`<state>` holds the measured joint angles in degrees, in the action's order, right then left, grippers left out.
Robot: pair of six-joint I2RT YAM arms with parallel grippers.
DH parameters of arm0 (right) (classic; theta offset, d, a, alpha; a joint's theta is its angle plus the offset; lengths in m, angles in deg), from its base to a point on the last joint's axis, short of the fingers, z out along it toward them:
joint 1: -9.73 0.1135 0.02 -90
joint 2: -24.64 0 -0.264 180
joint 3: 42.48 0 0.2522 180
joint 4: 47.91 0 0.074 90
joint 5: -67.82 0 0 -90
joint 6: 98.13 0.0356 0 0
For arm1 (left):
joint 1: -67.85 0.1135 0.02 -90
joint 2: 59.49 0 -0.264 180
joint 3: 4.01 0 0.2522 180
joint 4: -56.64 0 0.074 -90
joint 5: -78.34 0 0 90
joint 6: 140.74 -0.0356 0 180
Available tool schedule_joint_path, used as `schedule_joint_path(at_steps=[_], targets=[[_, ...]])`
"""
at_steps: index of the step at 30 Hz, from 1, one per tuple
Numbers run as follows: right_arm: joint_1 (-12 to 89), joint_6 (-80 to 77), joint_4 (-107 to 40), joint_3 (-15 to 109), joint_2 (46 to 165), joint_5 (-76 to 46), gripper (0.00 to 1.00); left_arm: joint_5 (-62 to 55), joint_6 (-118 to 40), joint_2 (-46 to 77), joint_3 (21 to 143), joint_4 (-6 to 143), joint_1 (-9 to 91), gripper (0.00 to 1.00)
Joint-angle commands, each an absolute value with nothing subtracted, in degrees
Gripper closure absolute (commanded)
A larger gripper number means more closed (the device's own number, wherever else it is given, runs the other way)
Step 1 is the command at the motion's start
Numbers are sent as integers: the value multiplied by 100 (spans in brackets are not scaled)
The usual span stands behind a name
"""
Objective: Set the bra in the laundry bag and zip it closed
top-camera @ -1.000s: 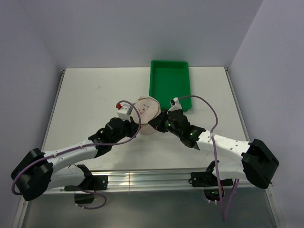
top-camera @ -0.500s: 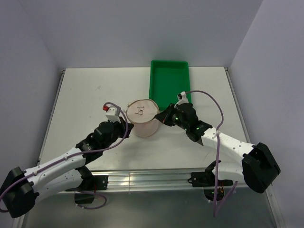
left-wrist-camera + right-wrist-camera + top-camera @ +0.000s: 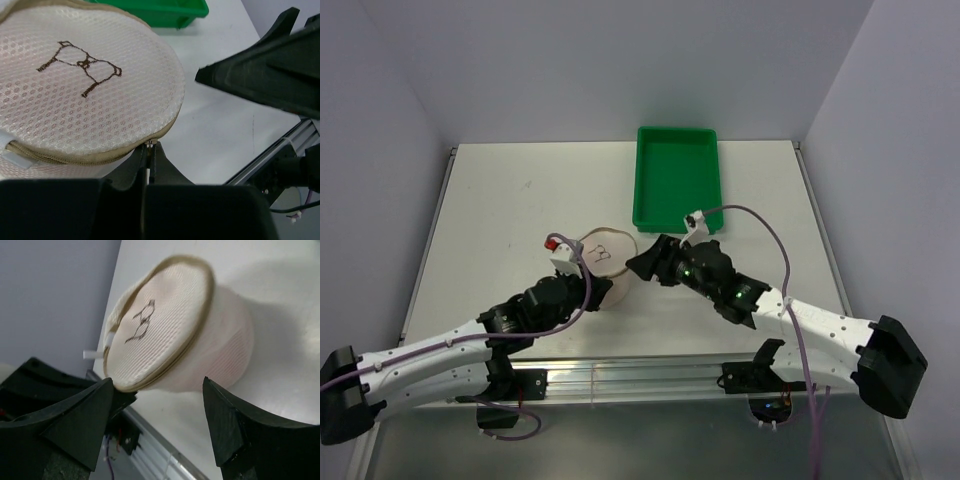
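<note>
I have the white table [image 3: 500,200] filling the middle of the top view. The left arm [image 3: 440,345] reaches in from the lower left and the right arm [image 3: 810,315] from the lower right, and they meet near the centre. The green tray [image 3: 677,175] sits at upper centre. Just below and left of it, at frame centre and apart from it, stands the laundry bag [image 3: 605,262], one round end facing up. In the right wrist view its mesh wall shows a pale pink tint, but I can't make out the bra itself. The right gripper [image 3: 157,384] has its jaws spread wide, with the bag beyond them and not touching. The left gripper [image 3: 151,150] is closed tight at the bag's rim, bottom centre of the left wrist view. The tan zipper line [image 3: 75,159] runs along that rim, the printed mark [image 3: 82,67] lies upper left, and the small zipper pull [image 3: 151,143] is pinched between the left fingertips.
</note>
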<state>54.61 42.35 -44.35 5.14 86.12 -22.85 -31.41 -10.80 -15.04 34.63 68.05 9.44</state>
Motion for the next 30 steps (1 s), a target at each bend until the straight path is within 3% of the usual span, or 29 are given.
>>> schedule_joint_path(at_steps=[1, 7, 11, 12, 14, 15, 19, 30], targets=[[5947, 4908, -5093, 73, 8327, -2992, 21, -3661, -961, -1195, 3848, 6364, 519, 100], [6132, 4979, -5217, 256, 8581, -2912, 23, -3802, -952, -896, 3963, 6222, 159, 100], [6159, 5023, -5208, 353, 8853, -2869, 33, -3881, -908, -904, 3928, 6222, 44, 100], [6159, 5040, -5304, 336, 8880, -2869, 45, -3882, -917, -895, 3911, 6231, 44, 100], [6159, 5067, -5349, 327, 8915, -2869, 60, -3864, -987, -904, 3954, 6292, 44, 100], [6159, 5058, -5262, 353, 8907, -2956, 78, -3864, -1031, -913, 3963, 6310, 44, 100], [6124, 4804, -4963, 520, 8854, -3044, 97, -3916, -1242, -1053, 3990, 6503, 44, 100], [4999, 4004, -4822, 731, 8863, -1560, 100, -5164, -716, -2002, 3893, 8418, 61, 100]])
